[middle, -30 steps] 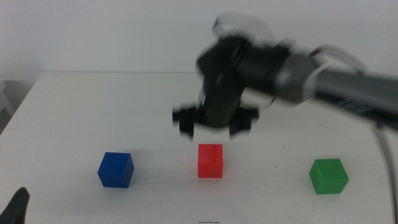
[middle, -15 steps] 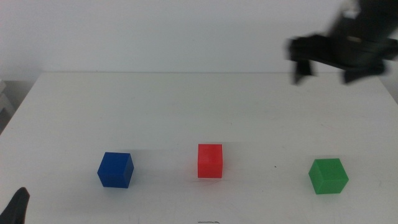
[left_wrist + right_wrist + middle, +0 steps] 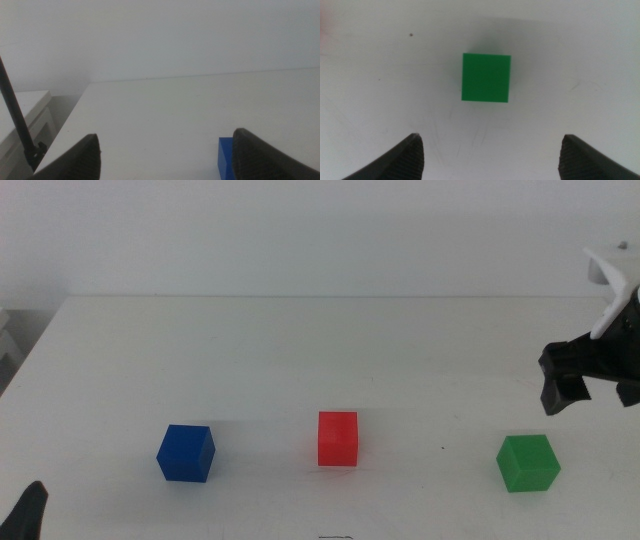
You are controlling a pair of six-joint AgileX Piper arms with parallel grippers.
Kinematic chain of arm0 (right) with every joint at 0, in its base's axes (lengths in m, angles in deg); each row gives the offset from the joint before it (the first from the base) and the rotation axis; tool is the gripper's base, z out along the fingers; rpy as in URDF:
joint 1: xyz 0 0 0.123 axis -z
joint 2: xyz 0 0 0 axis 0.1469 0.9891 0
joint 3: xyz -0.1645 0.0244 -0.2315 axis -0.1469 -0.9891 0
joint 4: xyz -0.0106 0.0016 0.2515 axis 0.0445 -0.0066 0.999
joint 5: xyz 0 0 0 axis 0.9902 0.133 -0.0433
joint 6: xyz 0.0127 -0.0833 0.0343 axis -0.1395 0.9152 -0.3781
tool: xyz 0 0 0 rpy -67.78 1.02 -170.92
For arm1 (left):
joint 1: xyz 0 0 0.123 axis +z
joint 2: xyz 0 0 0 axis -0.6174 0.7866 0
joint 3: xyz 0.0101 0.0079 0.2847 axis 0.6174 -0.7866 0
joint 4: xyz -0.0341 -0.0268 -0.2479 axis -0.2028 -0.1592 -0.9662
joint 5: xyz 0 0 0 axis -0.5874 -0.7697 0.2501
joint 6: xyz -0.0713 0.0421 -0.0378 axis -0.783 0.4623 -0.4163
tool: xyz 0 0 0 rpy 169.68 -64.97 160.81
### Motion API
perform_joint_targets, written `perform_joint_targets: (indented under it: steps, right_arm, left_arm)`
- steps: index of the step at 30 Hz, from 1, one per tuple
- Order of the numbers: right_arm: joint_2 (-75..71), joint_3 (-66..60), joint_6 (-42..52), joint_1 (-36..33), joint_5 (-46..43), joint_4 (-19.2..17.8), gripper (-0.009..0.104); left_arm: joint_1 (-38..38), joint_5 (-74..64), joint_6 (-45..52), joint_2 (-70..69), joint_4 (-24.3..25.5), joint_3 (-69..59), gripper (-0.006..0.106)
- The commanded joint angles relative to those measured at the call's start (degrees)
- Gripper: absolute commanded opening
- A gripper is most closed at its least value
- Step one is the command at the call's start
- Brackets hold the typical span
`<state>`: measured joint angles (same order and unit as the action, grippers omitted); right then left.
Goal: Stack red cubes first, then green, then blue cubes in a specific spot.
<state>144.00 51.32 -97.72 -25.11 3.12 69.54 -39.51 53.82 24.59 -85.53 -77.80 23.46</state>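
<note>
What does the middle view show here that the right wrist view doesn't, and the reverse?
Only the middle view shows the red cube, the blue cube and the left gripper waiting at the bottom edge. Only the right wrist view shows the right gripper from above, jaws open with nothing between them, apart from the cube. Both show the green cube resting on the white table.

The blue cube (image 3: 226,159) is cut off just inside one finger (image 3: 265,157) of the left gripper (image 3: 162,160). The right gripper (image 3: 600,385) is cropped, both fingers (image 3: 556,392) shown.
</note>
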Motion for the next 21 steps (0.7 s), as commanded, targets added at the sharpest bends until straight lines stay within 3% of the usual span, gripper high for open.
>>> perform_joint_targets:
  steps: [1, 16, 21]
  right_arm:
    - [-1.9, 0.8, 1.3, 0.4, -2.0, -0.1, 0.094]
    - [1.5, 0.5, 1.1, 0.7, -4.1, 0.0, 0.094]
    - [2.2, -4.6, 1.8, 2.1, -10.0, 1.0, 0.094]
  left_arm:
    - [0.1, 4.4, -0.7, -1.1, -0.6, 0.2, 0.087]
    - [0.1, 4.4, -0.7, -1.1, -0.6, 0.2, 0.087]
    - [0.1, 4.4, -0.7, -1.1, -0.6, 0.2, 0.087]
